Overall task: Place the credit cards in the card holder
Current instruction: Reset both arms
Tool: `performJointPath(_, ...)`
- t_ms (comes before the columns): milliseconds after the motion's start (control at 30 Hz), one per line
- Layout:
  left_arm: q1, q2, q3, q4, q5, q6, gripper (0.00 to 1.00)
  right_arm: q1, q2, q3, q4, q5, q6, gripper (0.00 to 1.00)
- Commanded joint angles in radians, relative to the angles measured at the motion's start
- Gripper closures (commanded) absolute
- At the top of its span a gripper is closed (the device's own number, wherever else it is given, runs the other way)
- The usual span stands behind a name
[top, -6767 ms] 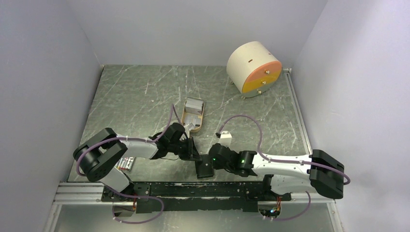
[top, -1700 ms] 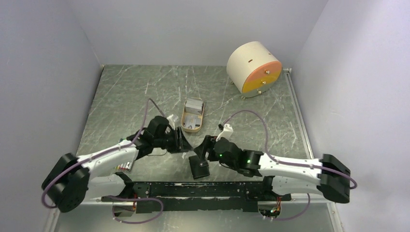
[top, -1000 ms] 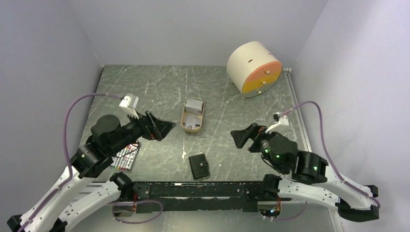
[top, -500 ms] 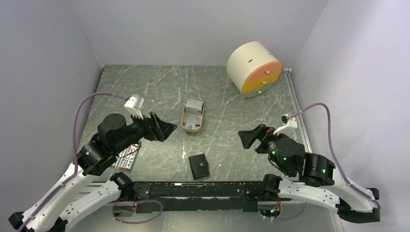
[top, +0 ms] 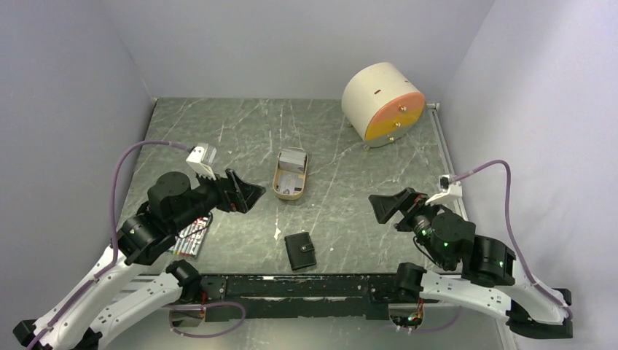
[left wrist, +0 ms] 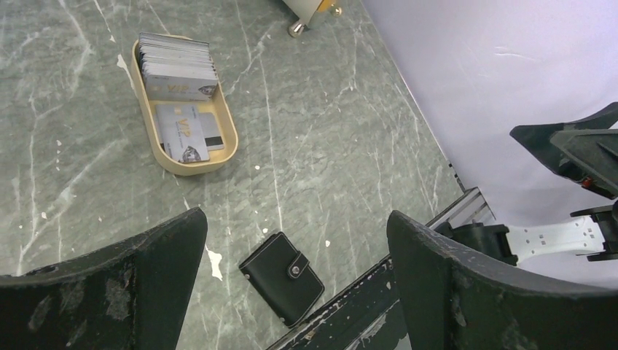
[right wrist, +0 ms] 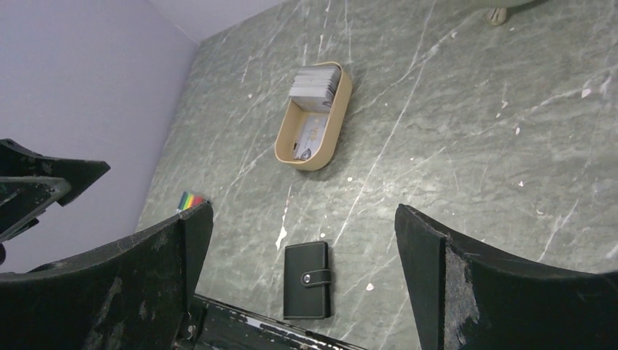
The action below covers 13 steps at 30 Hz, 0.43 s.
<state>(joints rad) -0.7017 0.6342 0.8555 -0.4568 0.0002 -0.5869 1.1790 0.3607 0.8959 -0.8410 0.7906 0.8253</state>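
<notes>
Left pincer (top: 251,198) and right pincer (top: 382,211) gape empty; only the top view shows the drum (top: 382,106) whole.

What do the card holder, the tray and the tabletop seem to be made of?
Card holder: black leather or imitation, softly matte, with stitched edges and a metal snap. Tray: tan, smooth and matte, probably plastic or wood; unclear. Tabletop: grey-green with white veins, like marble, possibly a printed laminate.

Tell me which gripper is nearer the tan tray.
Left. The left gripper hovers close, left of the tan tray; the right gripper is farther away, off to its right.
</notes>
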Motion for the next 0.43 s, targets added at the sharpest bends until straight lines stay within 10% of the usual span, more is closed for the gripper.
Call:
performJointPath(0, 0.005, -0.008, 0.037, -0.014, -0.036, 0.026, 0.02, -0.004, -0.001, 0.058, 0.009, 0.037, -0.059, 0.0)
performJointPath(400, 0.004, 0.021, 0.072, 0.016, -0.043, 0.062, 0.02, -0.004, 0.049, 0.069, 0.054, -0.001, -0.124, 0.0)
